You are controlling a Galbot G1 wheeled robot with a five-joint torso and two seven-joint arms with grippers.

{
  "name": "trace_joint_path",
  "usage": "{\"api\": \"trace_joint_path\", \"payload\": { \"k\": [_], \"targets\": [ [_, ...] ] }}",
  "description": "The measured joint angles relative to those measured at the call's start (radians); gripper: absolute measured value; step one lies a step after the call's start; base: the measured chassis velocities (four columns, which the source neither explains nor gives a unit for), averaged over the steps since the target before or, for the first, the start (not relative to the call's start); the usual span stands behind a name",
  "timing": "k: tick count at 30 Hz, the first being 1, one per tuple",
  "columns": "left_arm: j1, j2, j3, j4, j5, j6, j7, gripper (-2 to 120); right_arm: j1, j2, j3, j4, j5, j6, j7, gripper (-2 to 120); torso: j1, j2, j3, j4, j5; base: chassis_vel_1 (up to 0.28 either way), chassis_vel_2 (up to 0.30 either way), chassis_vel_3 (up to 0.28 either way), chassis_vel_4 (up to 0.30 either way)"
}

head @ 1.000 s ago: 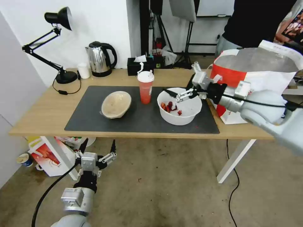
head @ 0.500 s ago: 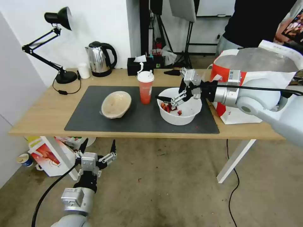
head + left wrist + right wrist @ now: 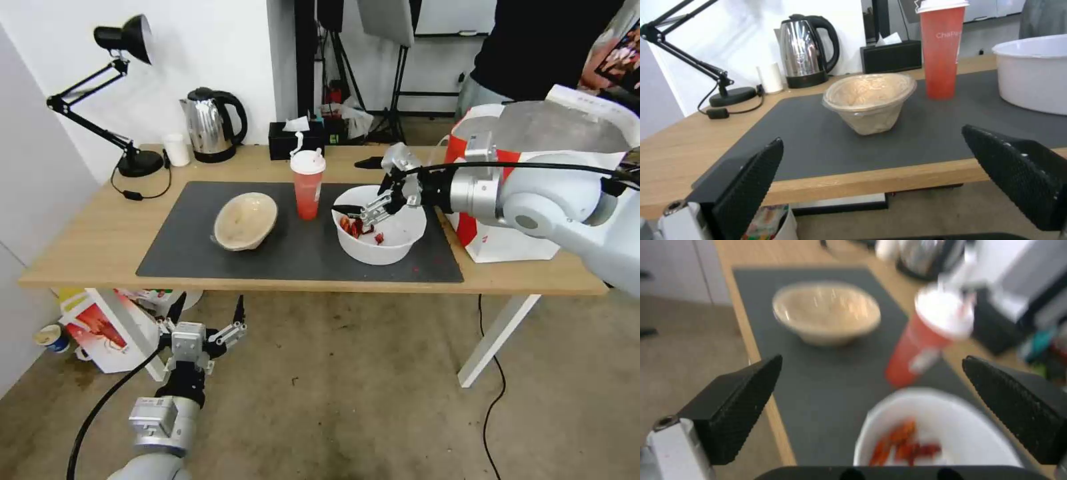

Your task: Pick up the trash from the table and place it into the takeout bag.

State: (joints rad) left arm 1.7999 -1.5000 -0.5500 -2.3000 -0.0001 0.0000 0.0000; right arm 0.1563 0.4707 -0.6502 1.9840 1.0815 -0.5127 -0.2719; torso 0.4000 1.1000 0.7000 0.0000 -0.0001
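On the table (image 3: 87,233), a dark mat (image 3: 300,250) carries the trash: a beige bowl (image 3: 245,220), a red cup (image 3: 307,190) with lid and straw, and a white bowl (image 3: 393,243) with red scraps. My right gripper (image 3: 347,187) hangs open just above the white bowl's far-left rim, one finger over the scraps. Its wrist view shows the white bowl (image 3: 951,426), the red cup (image 3: 925,343) and the beige bowl (image 3: 826,313) beyond the gripper (image 3: 876,406). The takeout bag (image 3: 567,127) stands open at the table's right end. My left gripper (image 3: 209,303) waits open below the table's front edge, facing the beige bowl (image 3: 869,100).
A desk lamp (image 3: 127,100), steel kettle (image 3: 212,127), small white cup (image 3: 177,150) and black tissue box (image 3: 297,140) line the table's back edge. A white-and-red box (image 3: 107,330) lies on the floor under the left end. A cable trails by the white table leg (image 3: 497,340).
My right arm has swung left and lowered, bringing the open gripper a little farther left over the white bowl. The left arm has not moved.
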Motion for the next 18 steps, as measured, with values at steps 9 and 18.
{"api": "trace_joint_path", "payload": {
  "k": [9,18],
  "targets": [
    [0.000,0.000,0.000,0.000,0.000,0.000,0.000,100,0.036,0.016,0.009,0.018,0.111,-0.204,0.054,100,0.000,0.000,0.000,0.0001,0.0000,0.000,0.000,0.000,0.000],
    [0.000,0.000,0.000,0.000,0.000,0.000,0.000,100,0.045,0.020,-0.011,0.024,0.125,-0.220,0.067,100,0.000,0.000,0.000,0.0001,0.0001,0.000,0.000,0.000,0.000]
  ]
}}
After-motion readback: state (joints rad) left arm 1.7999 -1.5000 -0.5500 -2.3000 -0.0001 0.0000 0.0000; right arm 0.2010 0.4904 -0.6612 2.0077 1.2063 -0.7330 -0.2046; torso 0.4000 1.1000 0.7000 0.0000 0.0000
